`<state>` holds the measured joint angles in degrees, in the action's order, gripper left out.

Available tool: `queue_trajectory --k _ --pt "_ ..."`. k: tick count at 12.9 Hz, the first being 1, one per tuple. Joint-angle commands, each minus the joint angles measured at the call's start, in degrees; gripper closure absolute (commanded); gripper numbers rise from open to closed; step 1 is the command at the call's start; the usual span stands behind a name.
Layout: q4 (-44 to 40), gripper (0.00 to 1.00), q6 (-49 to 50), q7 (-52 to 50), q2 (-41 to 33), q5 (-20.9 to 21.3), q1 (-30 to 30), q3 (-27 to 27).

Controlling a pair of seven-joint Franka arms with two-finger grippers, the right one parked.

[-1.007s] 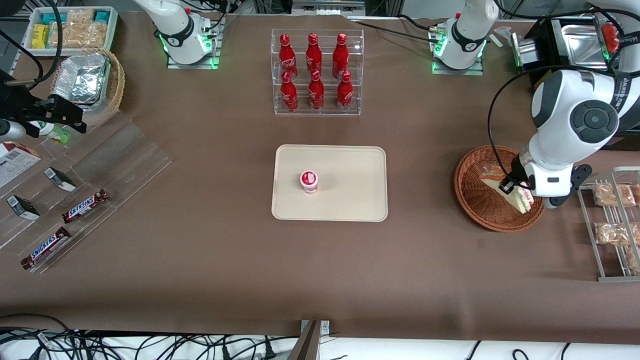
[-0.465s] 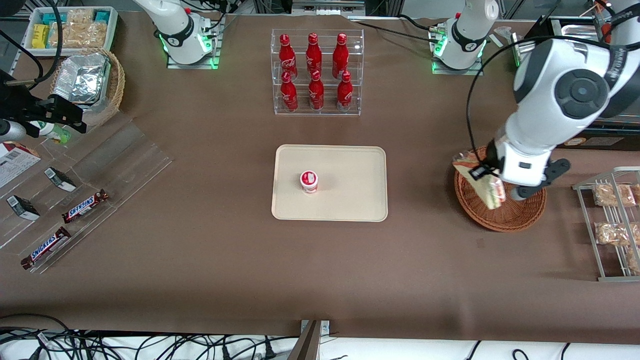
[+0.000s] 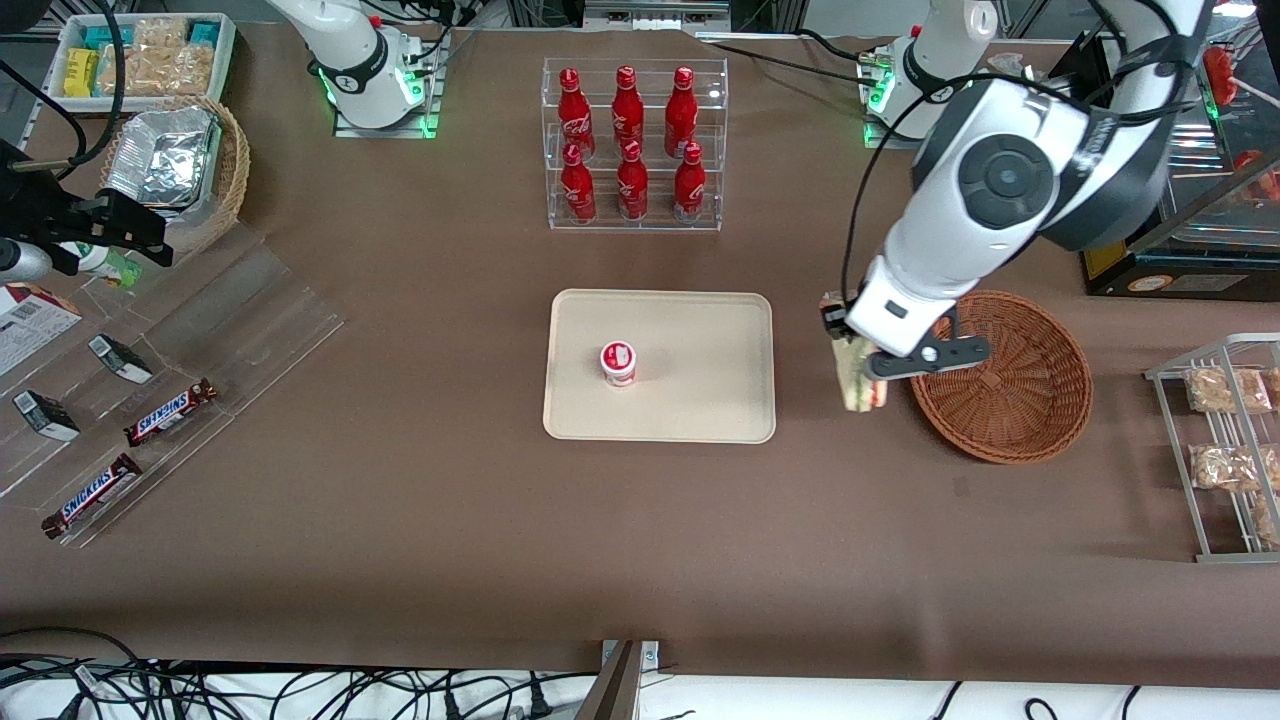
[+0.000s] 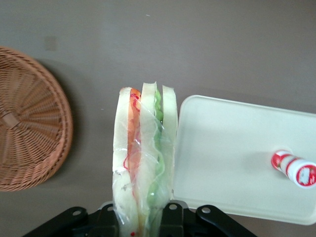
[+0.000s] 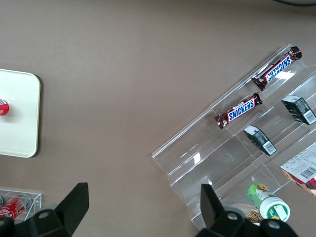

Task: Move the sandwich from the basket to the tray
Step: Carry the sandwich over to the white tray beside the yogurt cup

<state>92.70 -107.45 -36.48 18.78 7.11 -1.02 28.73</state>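
The sandwich (image 3: 856, 380) (image 4: 143, 158), a wrapped wedge of white bread with red and green filling, hangs in the air between the basket and the tray. My left gripper (image 3: 850, 345) (image 4: 143, 219) is shut on its upper end. The reddish-brown wicker basket (image 3: 1010, 400) (image 4: 29, 138) stands with nothing in it, toward the working arm's end of the table. The cream tray (image 3: 700, 400) (image 4: 227, 158) lies mid-table, its near edge just beside the hanging sandwich.
A small red-and-white cup (image 3: 618, 362) (image 4: 294, 168) stands on the tray. A clear rack of red bottles (image 3: 632, 145) stands farther from the front camera. A wire rack with snack bags (image 3: 1225, 440) sits at the working arm's end; clear shelves with Snickers bars (image 3: 170, 412) at the parked arm's end.
The gripper has lifted the sandwich out of the basket and carried it toward the tray; the basket now holds nothing.
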Motion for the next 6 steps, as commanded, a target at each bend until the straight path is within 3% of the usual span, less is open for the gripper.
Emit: queue_trajectory --k 1,6 --pt "-2.09 1.0 -2.48 3.69 3.0 -0.17 3.37 -0.16" --pt "-1.65 1.0 -5.64 3.61 8.01 0.01 8.57 -0.52"
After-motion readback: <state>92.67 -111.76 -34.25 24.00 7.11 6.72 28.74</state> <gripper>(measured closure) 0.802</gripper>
